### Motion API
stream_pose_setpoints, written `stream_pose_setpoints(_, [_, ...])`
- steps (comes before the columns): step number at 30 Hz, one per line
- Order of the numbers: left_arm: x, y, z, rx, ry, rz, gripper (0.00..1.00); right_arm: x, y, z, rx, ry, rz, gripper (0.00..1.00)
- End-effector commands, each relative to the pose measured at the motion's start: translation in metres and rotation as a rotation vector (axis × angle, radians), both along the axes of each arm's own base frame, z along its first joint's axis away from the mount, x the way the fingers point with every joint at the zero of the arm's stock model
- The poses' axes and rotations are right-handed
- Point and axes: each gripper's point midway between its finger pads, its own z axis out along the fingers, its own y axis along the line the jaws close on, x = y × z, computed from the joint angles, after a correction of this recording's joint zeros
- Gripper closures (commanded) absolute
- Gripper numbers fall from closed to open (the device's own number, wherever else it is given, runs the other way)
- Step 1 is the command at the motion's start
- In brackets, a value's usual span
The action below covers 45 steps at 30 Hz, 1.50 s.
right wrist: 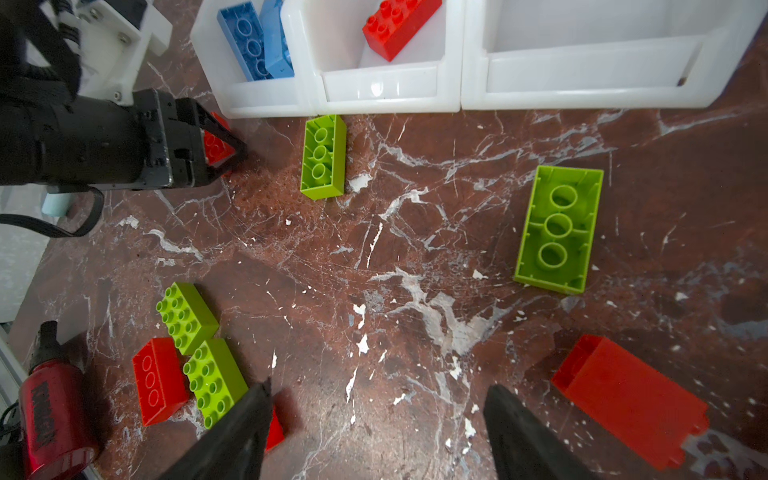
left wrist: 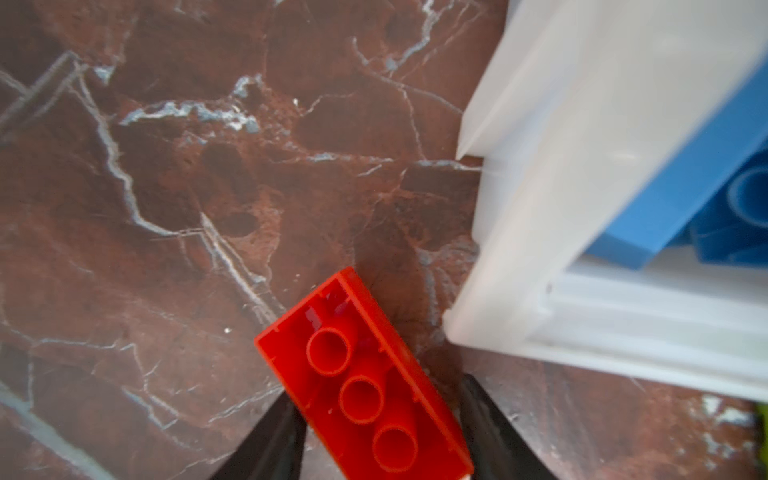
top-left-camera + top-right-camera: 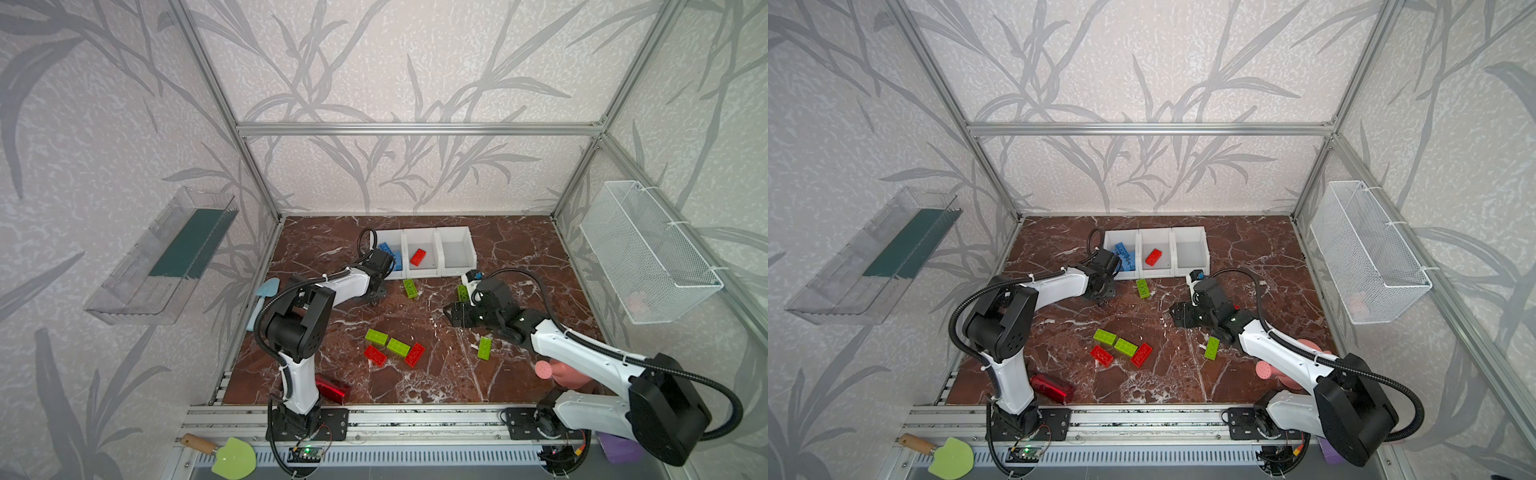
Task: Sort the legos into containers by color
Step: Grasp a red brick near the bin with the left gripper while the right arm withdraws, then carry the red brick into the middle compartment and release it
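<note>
We see the left gripper (image 2: 376, 390) part open around a red lego (image 2: 332, 349), low beside the blue-filled end of the containers (image 1: 380, 104) | right gripper (image 1: 379, 384) jaws apart over the table (image 1: 374, 249) | green legos (image 1: 559, 228) lie loose

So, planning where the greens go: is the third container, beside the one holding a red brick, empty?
Empty. The third container shows only bare white floor, no brick, in the right wrist view and both top views.

Red lego (image 2: 361, 386) cut off at the view's edge, blue legos (image 2: 685, 208) blurred
</note>
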Motion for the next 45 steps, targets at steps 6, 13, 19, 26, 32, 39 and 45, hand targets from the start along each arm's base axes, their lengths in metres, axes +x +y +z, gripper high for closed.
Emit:
stream_pose_setpoints(6, [-0.014, 0.021, 0.005, 0.045, 0.000, 0.041, 0.47, 0.002, 0.003, -0.001, 0.009, 0.002, 0.004, 0.19])
stream_pose_setpoints(13, [-0.007, 0.022, 0.004, 0.034, 0.001, 0.049, 0.35, 0.002, 0.002, -0.003, 0.000, 0.003, 0.001, 0.19])
stream_pose_setpoints(19, [-0.005, 0.023, 0.001, 0.027, 0.004, 0.056, 0.44, 0.002, 0.001, -0.003, -0.001, -0.001, 0.000, 0.19])
stream_pose_setpoints(26, [-0.005, 0.025, 0.004, 0.026, -0.002, 0.060, 0.55, 0.001, 0.000, -0.002, 0.000, -0.004, 0.000, 0.19])
stream_pose_setpoints(32, [-0.009, 0.027, 0.017, 0.015, -0.033, 0.055, 0.63, 0.001, 0.000, 0.000, 0.003, -0.009, -0.002, 0.19])
stream_pose_setpoints(39, [-0.020, 0.026, 0.057, -0.033, -0.109, 0.029, 0.66, -0.001, 0.002, -0.001, 0.020, -0.009, 0.002, 0.19])
stream_pose_setpoints(45, [-0.026, 0.011, 0.097, -0.082, -0.157, -0.038, 0.66, -0.002, 0.001, 0.001, 0.027, -0.014, -0.001, 0.19])
